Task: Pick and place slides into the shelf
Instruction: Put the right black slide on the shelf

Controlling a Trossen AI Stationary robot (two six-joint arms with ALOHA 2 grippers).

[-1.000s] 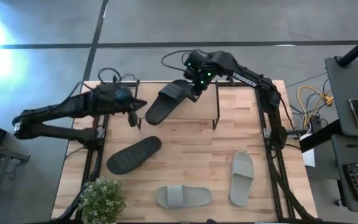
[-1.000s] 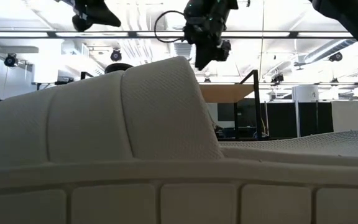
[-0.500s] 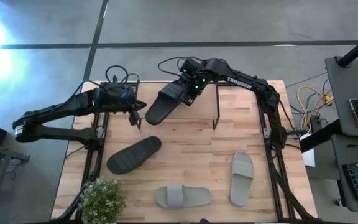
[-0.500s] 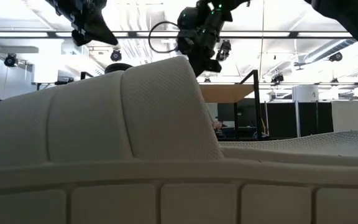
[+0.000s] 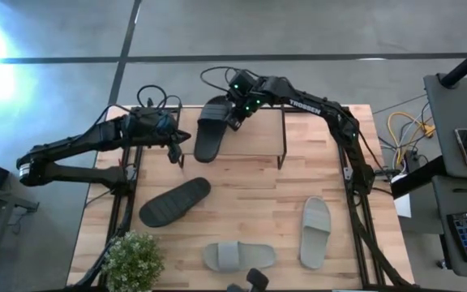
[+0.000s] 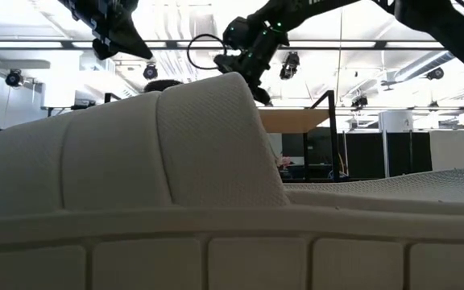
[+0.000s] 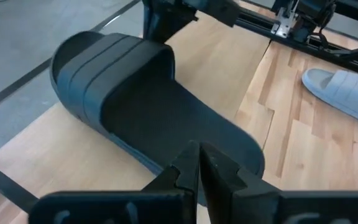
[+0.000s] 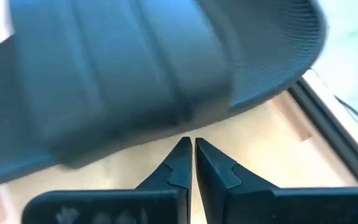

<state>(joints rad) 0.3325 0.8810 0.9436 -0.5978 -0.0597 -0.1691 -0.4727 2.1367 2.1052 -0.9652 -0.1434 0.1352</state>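
Low view: a pale slide point(image 6: 135, 185) hides the table; right pincer point(image 8: 188, 163) closed, empty, beside black slide point(image 5: 211, 130).

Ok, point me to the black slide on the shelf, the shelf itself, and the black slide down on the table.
Black slide on the shelf point(image 5: 210, 130): high view, on its footbed.
Shelf point(image 5: 259, 142): high view, bare plank top beside that slide.
Black slide on the table point(image 5: 173, 202): high view, on its strap.
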